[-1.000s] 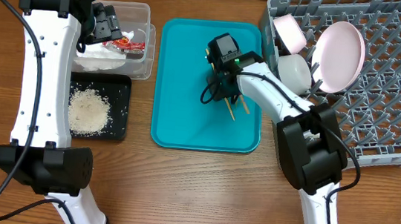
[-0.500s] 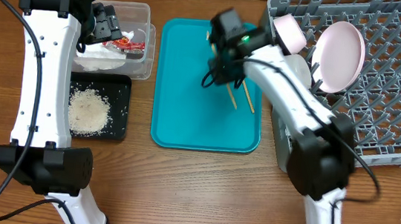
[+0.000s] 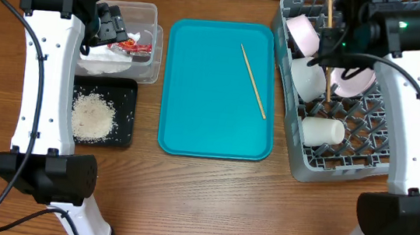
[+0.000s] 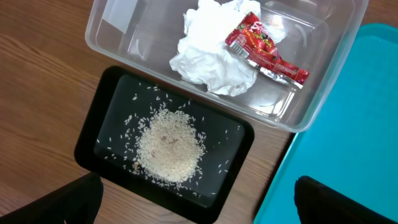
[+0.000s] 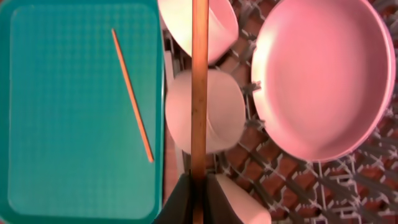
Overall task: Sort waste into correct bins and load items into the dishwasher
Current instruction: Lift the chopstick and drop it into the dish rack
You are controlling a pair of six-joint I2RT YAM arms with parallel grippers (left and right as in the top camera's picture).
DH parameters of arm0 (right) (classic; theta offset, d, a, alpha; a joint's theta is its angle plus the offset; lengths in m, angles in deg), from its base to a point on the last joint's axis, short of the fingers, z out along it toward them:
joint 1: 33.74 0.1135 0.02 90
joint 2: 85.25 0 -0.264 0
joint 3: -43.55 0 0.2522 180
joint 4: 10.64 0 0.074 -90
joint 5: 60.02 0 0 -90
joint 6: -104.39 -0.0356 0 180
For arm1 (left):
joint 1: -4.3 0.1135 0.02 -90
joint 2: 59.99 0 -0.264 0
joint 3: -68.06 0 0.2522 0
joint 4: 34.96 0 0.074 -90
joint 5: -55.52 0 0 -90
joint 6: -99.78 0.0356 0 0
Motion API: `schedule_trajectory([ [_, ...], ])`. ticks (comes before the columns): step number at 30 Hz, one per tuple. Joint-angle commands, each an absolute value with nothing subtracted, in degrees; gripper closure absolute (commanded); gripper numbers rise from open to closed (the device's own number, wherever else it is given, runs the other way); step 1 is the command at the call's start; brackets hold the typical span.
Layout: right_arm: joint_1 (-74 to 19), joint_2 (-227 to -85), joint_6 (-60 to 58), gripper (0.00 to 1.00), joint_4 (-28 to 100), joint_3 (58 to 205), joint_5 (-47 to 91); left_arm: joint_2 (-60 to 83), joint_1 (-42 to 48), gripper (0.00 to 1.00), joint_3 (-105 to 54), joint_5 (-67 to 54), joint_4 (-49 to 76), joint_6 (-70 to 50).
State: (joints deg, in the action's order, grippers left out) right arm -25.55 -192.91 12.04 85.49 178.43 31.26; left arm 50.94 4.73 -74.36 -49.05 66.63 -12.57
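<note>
My right tool [image 5: 199, 186] is shut tight on one chopstick [image 5: 199, 74]. I hold it near its middle, and the long stick points out from both sides of my tool. My right tool hangs over the grey rack [image 3: 413, 115], near its left side.

Below the stick I hold are two pale bowls. One bowl [image 5: 221, 25] is out by the far end of the stick. The other bowl [image 5: 227, 112] is closer to my tool. The round plate [image 5: 323, 74] stands in the rack just to the right of the stick. The small cup [image 5: 245, 205] lies on its side right by my tool.

The other chopstick [image 5: 132, 93] is well to the left of my right tool. It lies flat on the teal tray [image 3: 205, 93] and touches nothing else.

My left tool [image 3: 110, 25] is open as wide as it goes. It holds nothing. It hangs above the two bins on the worktop [image 3: 201, 203]. The black tray [image 4: 99, 137] is right under it, with a heap of rice [image 4: 169, 144] in the middle and some grains spread around. The clear tub [image 4: 311, 93] is just past the black tray and touches it. Inside the tub is the crumpled white napkin [image 4: 205, 56]. The shiny red wrapper [image 4: 261, 46] rests on the napkin.
</note>
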Motion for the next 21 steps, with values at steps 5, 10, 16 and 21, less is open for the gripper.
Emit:
schedule_trajectory([
  [5,-29.0,-190.1,15.6,0.96,92.0,178.5,29.3,51.4,5.0,0.0,-74.7,-49.0,66.6,-13.0],
  [10,-32.6,-190.2,17.0,0.96,94.6,175.4,33.3,51.4,5.0,0.01,-74.7,-49.0,66.6,-13.0],
  [16,-35.8,-190.3,27.9,0.96,91.1,165.3,33.4,51.4,5.0,0.0,-74.7,-49.0,66.6,-13.0],
  [21,-36.1,-190.3,31.6,0.96,85.9,157.7,35.1,51.4,5.0,0.0,-74.7,-49.0,66.6,-13.0],
])
